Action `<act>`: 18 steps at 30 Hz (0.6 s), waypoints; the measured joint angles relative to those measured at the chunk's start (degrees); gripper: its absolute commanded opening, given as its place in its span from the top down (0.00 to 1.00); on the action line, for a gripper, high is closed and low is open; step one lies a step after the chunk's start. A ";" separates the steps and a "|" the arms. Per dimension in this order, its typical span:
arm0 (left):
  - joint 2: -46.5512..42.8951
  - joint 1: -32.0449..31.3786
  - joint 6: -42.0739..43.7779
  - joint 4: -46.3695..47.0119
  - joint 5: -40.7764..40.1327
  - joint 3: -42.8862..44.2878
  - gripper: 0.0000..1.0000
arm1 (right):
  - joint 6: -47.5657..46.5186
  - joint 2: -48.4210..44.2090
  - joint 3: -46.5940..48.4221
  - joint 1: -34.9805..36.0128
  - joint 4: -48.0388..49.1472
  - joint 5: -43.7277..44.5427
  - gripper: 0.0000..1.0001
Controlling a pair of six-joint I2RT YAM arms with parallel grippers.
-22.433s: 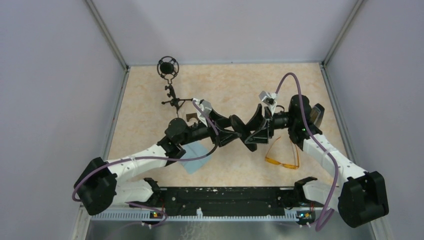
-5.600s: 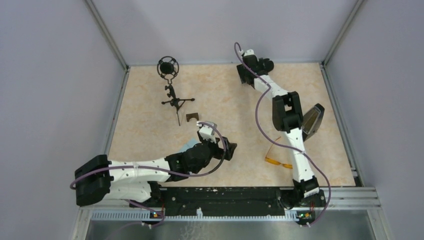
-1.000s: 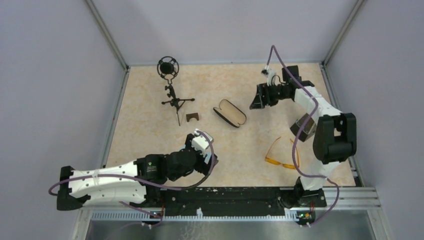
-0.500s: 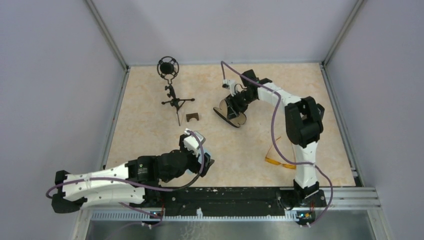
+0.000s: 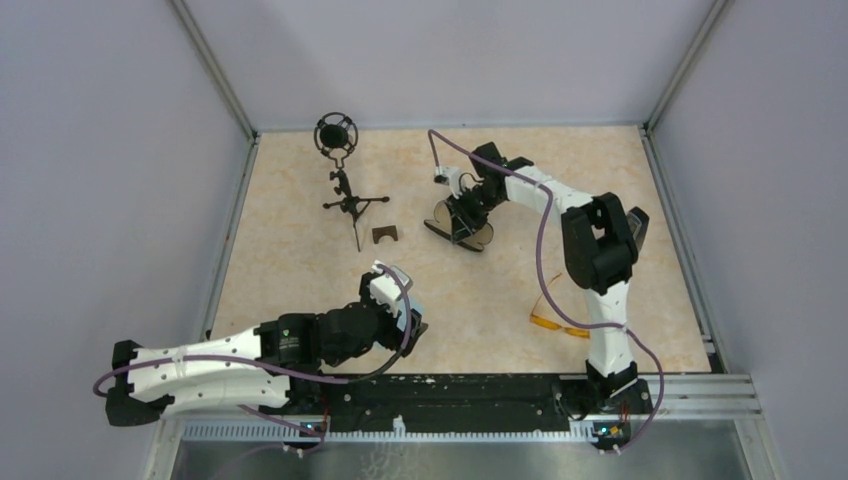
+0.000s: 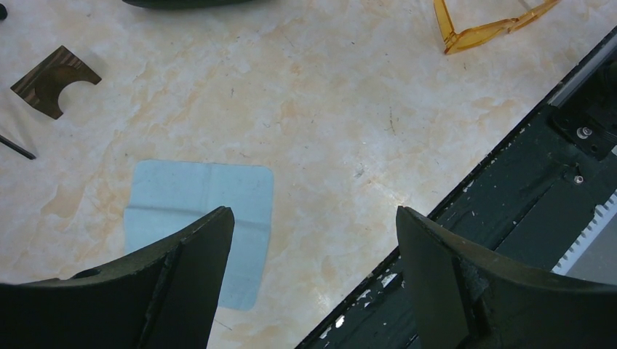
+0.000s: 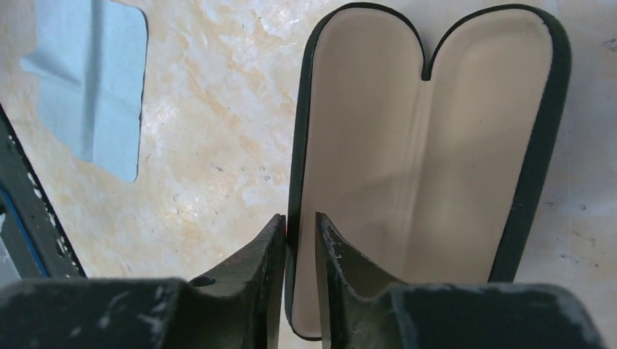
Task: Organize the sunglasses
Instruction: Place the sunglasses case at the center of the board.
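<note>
A second earlier the right hand (image 7: 298, 222) had hung just to the right of the open glasses case (image 7: 429, 160). It swung across to the case and narrowed its fingers (image 7: 265, 254) from wide apart to a slim gap astride the case's rim. The case, missing from the tabletop (image 5: 300, 200) a few seconds before, lay open under that hand. The left hand (image 6: 313, 218) had pulled back from the middle toward the near edge, ending over the blue cloth (image 6: 196, 196).
</note>
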 measured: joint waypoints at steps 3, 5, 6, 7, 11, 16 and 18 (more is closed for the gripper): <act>0.00 0.00 -0.31 0.02 0.02 0.00 0.11 | -0.57 0.04 0.00 0.22 -0.44 -0.11 1.00; 0.00 0.00 -0.50 0.02 0.07 0.00 0.11 | -1.11 0.07 0.00 0.28 -1.03 0.28 1.00; 0.00 0.00 -0.52 0.02 0.04 0.00 0.11 | -1.53 0.09 0.00 0.28 -1.31 0.57 1.00; 0.00 0.00 -0.55 0.02 0.07 0.00 0.11 | -2.12 0.11 0.00 0.28 -1.62 1.05 1.00; 0.00 0.00 -0.57 0.02 0.20 0.00 0.11 | -7.21 0.09 0.04 0.28 -3.61 3.78 1.00; 0.09 -0.02 -0.57 0.02 0.22 0.00 0.11 | -16.85 -0.46 0.04 0.28 -6.25 9.64 1.00; 0.13 0.00 -0.70 0.00 0.22 0.00 0.11 | -20.76 -0.66 0.02 0.28 -7.13 11.72 1.00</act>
